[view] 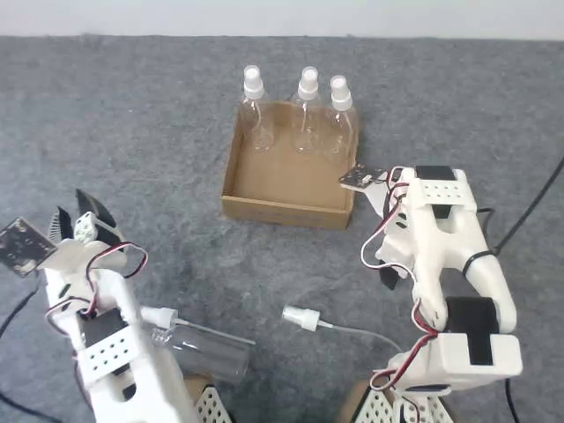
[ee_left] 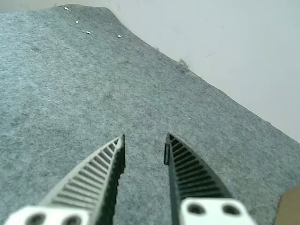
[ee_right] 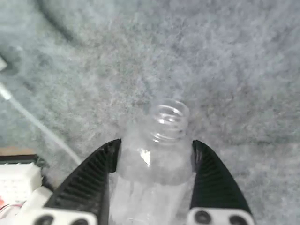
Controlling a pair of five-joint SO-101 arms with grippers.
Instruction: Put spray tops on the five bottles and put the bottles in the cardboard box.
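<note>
Three clear bottles with white spray tops (view: 307, 110) stand in the far end of the cardboard box (view: 282, 210). Another bottle, its spray top loose beside it, lies on the grey carpet beside the left arm. A loose spray top (view: 300, 317) with its long tube lies between the arms. My right gripper (ee_right: 155, 141) is shut on a clear bottle with a bare threaded neck (ee_right: 168, 119), low beside the box's near right corner. The tube (ee_right: 37, 126) lies close by. My left gripper (ee_left: 145, 137) stands open over bare carpet at the left, nothing between its fingers (view: 92, 210).
The right arm (view: 441, 238) stands over its held bottle in the high view. A black cable (view: 529, 211) runs along the right edge. Open carpet lies left of the box and in front of it. A pale wall (ee_left: 234, 47) borders the carpet.
</note>
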